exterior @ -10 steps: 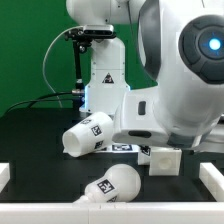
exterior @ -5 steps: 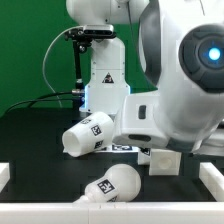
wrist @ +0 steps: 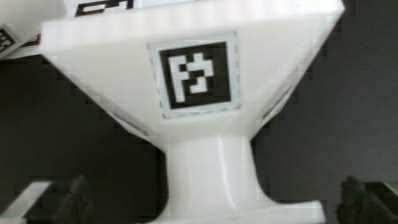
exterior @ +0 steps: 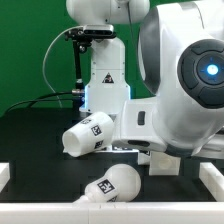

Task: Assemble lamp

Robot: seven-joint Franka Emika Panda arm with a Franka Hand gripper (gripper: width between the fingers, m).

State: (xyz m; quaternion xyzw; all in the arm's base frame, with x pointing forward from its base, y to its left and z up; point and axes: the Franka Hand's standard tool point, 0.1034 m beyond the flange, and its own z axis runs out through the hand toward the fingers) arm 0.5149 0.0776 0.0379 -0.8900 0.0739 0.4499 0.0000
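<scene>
The wide-open claw [wrist: 210,203] straddles, without touching, the stem [wrist: 210,165] of the matte white plastic lamp base [wrist: 196,90] resting on the black bench [exterior: 30,125]; an off-centre closure would likely skew or tip the base toward the tapered white shade [exterior: 88,135] lying near it.
</scene>
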